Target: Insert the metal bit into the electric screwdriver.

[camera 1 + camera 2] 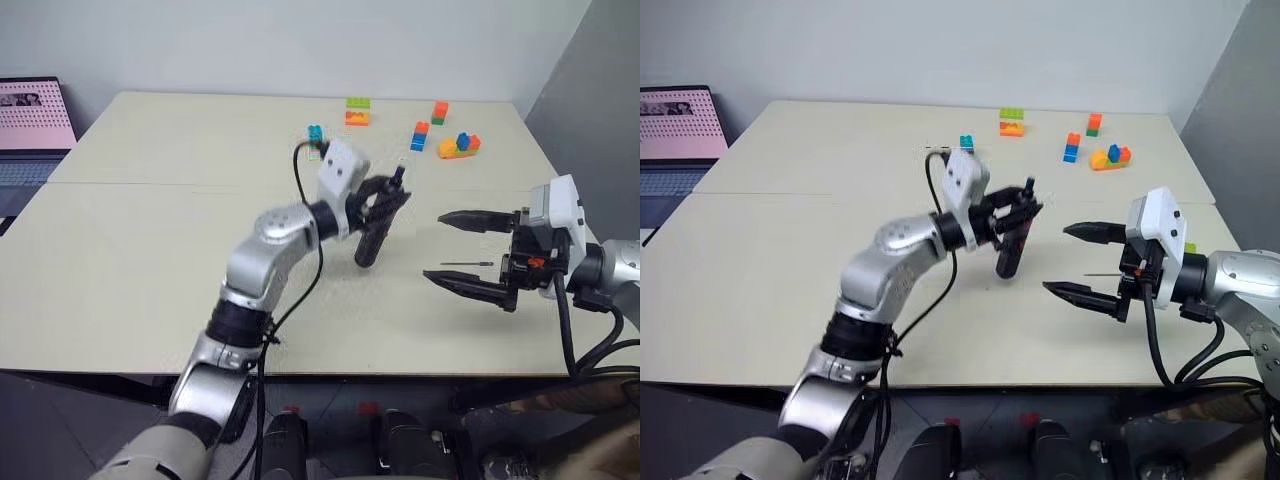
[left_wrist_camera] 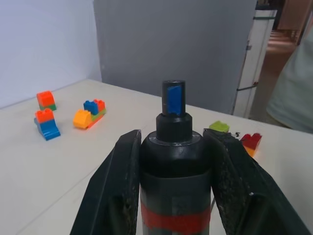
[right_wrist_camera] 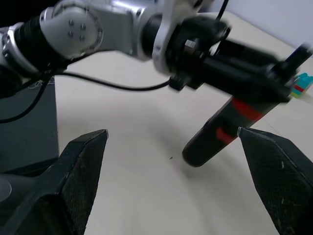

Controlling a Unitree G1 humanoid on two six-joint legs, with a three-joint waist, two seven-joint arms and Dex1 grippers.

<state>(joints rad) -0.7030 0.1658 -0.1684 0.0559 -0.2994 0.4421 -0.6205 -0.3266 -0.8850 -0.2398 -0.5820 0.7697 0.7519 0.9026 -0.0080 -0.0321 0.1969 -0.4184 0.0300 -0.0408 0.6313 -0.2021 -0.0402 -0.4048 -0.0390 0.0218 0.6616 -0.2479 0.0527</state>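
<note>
My left gripper (image 1: 385, 205) is shut on the electric screwdriver (image 1: 372, 240), a black pen-shaped tool with a red band (image 2: 173, 220). It is held tilted over the middle of the table, narrow tip (image 2: 173, 98) up and away from me. To its right my right gripper (image 1: 462, 250) hangs open, its fingers (image 1: 478, 221) wide apart and pointing at the tool. The metal bit (image 1: 466, 264), a thin dark rod, shows between those fingers and appears to lie on the table. In the right wrist view the screwdriver (image 3: 220, 132) is straight ahead of the open right gripper (image 3: 172, 133).
Several coloured toy bricks stand at the back right of the table: a green-orange one (image 1: 358, 110), a blue-orange one (image 1: 420, 135), a yellow-blue cluster (image 1: 458, 146), plus a small blue one (image 1: 316, 134) behind my left wrist. A laptop (image 1: 35, 125) sits far left. The table's front edge (image 1: 380, 372) is close.
</note>
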